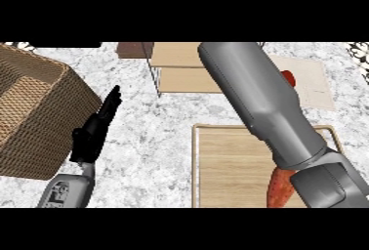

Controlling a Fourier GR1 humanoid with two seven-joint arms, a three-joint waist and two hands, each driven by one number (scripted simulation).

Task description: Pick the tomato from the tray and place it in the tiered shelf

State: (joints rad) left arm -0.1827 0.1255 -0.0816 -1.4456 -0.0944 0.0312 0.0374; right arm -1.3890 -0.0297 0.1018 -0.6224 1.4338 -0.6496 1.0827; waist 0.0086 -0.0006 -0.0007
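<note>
The right forearm point(267, 112) is extended from 5 o'clock toward 12 o'clock, across the flat light wooden tray with a raised rim point(216, 168) and over the pale wooden tiered shelf on thin metal legs point(180, 68). The right hand is hidden beyond the forearm, so its finger state cannot be told. A small patch of the round red tomato point(288, 77) is visible at the forearm's 3 o'clock edge, over the pale board to the right of the shelf; whether it is held or resting on the board cannot be told. The step in hand is judged to be the placement at the shelf, late in the task. An elongated orange-red vegetable point(279, 188) lies on the tray, partly covered by the forearm. The left hand point(97, 129) is seen at 9 o'clock, fingers straight and pressed together, resting beside the brown woven wicker basket point(36, 112). For the next move, a release onto a tier is called for, followed by a withdrawal that clears the shelf legs.
</note>
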